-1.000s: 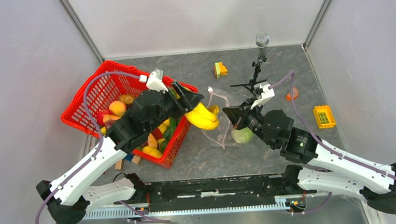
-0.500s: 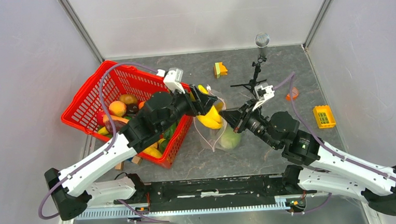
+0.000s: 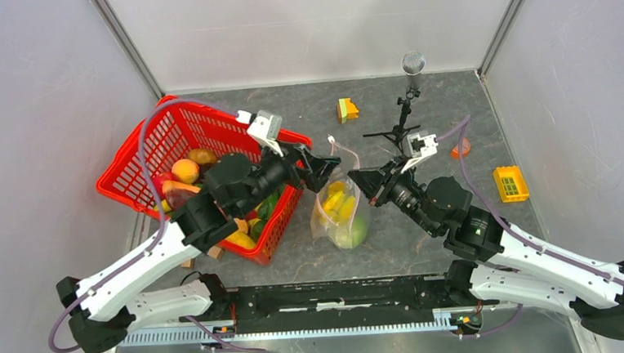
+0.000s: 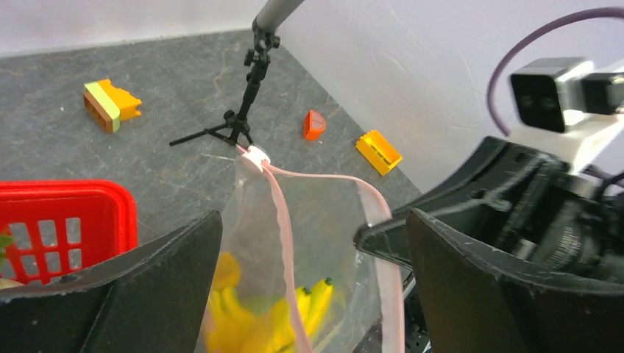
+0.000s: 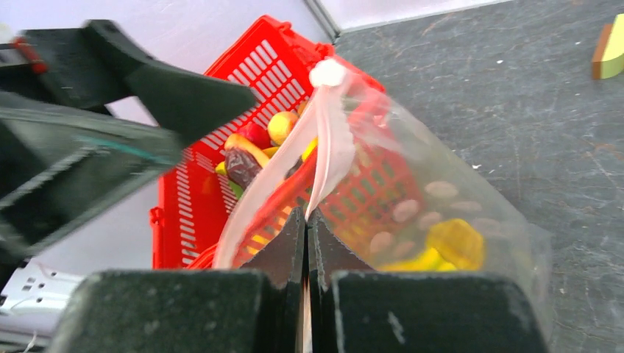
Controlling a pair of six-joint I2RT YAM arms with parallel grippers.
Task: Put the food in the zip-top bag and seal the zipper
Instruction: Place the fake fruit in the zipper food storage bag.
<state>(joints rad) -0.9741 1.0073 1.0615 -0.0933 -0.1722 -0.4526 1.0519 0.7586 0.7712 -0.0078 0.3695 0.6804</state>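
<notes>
The clear zip-top bag point(image 3: 339, 212) hangs open between the arms, with yellow bananas point(image 3: 336, 203) and a green piece point(image 3: 353, 233) inside. Its pale pink zipper point(image 4: 283, 220) runs along the mouth to a white slider point(image 4: 255, 157). My right gripper point(image 3: 360, 180) is shut on the zipper edge point(image 5: 324, 158) and holds the bag up. My left gripper point(image 3: 322, 161) is open and empty just above the bag's mouth; the bananas point(image 4: 294, 316) show below between its fingers point(image 4: 162, 287). More toy food point(image 3: 185, 169) lies in the red basket.
A red mesh basket point(image 3: 147, 150) stands at the left beside the bag. A small black tripod with a microphone point(image 3: 403, 114) stands behind the right gripper. Coloured blocks lie at the back point(image 3: 346, 109) and right point(image 3: 510, 183), with an orange piece point(image 3: 460, 147).
My left gripper let go of the yellow bananas, which dropped into the bag, and it has pulled back slightly. The bag now hangs lower with the bananas inside. The right gripper kept its hold.
</notes>
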